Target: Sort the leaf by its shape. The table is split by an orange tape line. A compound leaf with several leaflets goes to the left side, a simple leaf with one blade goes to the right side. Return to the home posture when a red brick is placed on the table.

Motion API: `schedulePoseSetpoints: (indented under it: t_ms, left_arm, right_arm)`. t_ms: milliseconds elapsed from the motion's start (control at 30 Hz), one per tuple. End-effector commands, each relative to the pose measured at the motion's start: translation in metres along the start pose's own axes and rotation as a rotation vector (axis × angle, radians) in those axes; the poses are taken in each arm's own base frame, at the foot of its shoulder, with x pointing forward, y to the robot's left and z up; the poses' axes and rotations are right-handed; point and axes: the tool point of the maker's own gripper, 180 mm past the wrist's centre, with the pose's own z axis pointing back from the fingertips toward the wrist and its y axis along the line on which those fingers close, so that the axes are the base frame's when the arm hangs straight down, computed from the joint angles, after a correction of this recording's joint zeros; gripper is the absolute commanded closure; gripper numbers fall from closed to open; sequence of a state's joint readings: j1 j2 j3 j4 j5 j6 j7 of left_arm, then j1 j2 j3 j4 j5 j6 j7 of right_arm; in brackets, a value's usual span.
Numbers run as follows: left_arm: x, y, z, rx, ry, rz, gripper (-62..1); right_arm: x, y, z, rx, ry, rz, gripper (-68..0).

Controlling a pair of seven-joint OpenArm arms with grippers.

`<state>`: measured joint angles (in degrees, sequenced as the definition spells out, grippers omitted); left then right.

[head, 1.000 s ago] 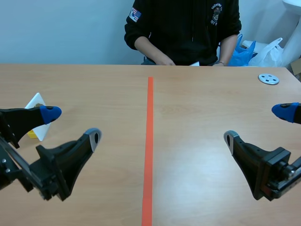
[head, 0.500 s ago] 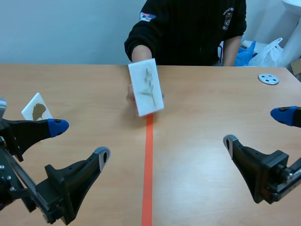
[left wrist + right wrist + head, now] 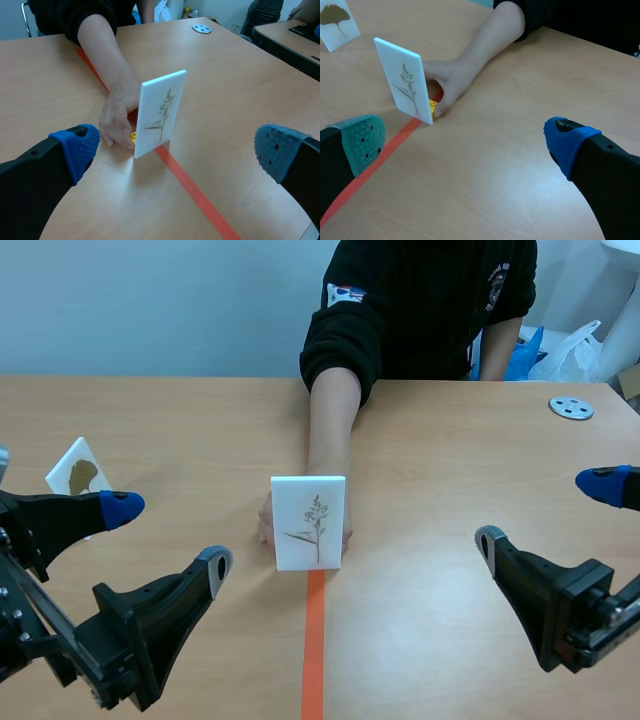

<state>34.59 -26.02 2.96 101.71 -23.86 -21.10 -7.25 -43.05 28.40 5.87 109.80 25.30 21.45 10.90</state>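
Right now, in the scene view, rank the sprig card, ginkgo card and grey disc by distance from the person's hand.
1. Sprig card: held by the hand, on the tape line.
2. Ginkgo card: left side.
3. Grey disc: far right.

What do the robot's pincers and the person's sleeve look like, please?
Both the left pincer and right pincer have two thick black fingers tipped with soft dotted pads, blue or grey-green. The person wears a black sleeve bearing a small red, white and blue patch.
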Motion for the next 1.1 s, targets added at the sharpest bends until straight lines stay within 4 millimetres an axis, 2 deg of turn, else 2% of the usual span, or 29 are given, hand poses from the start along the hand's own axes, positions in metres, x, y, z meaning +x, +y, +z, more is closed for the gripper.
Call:
schedulePoseSetpoints:
  t_ms: [0,400,600,733,867,1067]
  left_arm:
    - [0.006,0.002,0.0,0.005,-0.024,0.002,-62.3]
    - [0.006,0.002,0.0,0.005,-0.023,0.002,-62.3]
    - [0.006,0.002,0.0,0.005,-0.023,0.002,-62.3]
    - [0.006,0.001,0.0,0.004,-0.024,0.002,-62.3]
    - [0.006,0.001,0.0,0.004,-0.024,0.002,-62.3]
    - [0.006,0.002,0.0,0.005,-0.024,0.001,-62.3]
  right_arm:
    - [0.011,-0.002,-0.001,0.0,-0.034,0.006,-67.9]
    - [0.006,-0.002,-0.001,0.001,-0.007,0.009,-67.9]
    - [-0.001,-0.002,-0.004,0.015,0.042,0.068,-67.9]
    - [-0.005,-0.006,-0.018,0.018,0.051,0.085,-67.9]
    - [-0.023,-0.009,-0.034,0.032,0.075,0.073,-67.9]
    - [-0.046,0.003,-0.067,0.103,0.106,0.094,-67.9]
